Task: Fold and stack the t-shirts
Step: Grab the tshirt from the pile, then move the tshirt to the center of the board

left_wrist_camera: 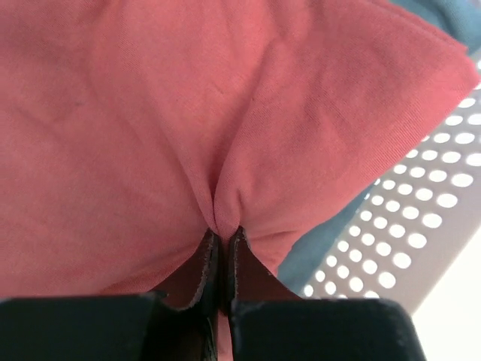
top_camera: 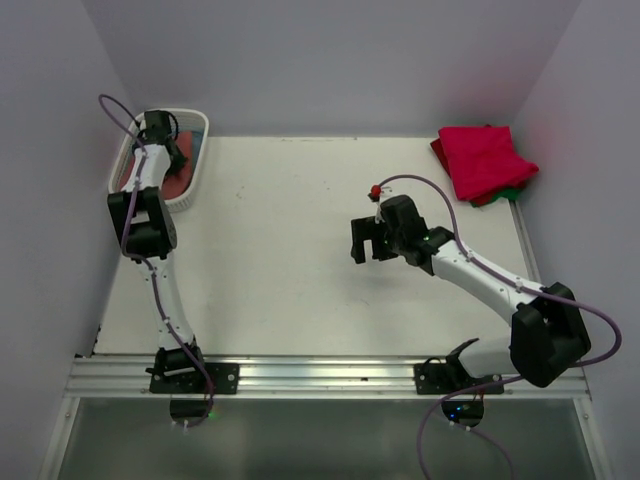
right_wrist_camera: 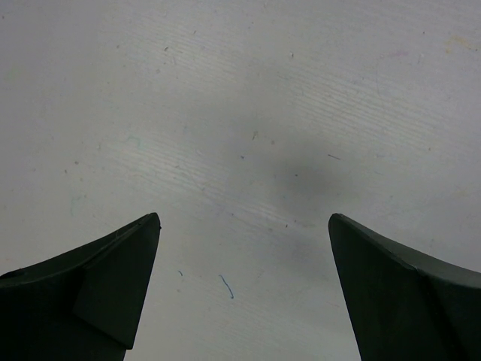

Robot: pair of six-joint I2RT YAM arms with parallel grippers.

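My left gripper (top_camera: 172, 160) is down in the white lattice basket (top_camera: 128, 158) at the back left. It is shut on a fold of the dusty salmon-red t-shirt (left_wrist_camera: 188, 120), pinched between its fingertips (left_wrist_camera: 223, 235); the shirt shows in the basket in the top view (top_camera: 180, 178). A bluish-teal cloth (left_wrist_camera: 323, 252) lies under it. A folded crimson-pink t-shirt (top_camera: 485, 158) lies at the back right, with a green one (top_camera: 517, 190) peeking out beneath it. My right gripper (top_camera: 368, 240) is open and empty above the bare table (right_wrist_camera: 240, 113) in the middle right.
The basket's perforated wall (left_wrist_camera: 436, 195) is close on the left gripper's right. Grey walls enclose the table on three sides. A metal rail (top_camera: 320, 372) runs along the near edge by the arm bases.
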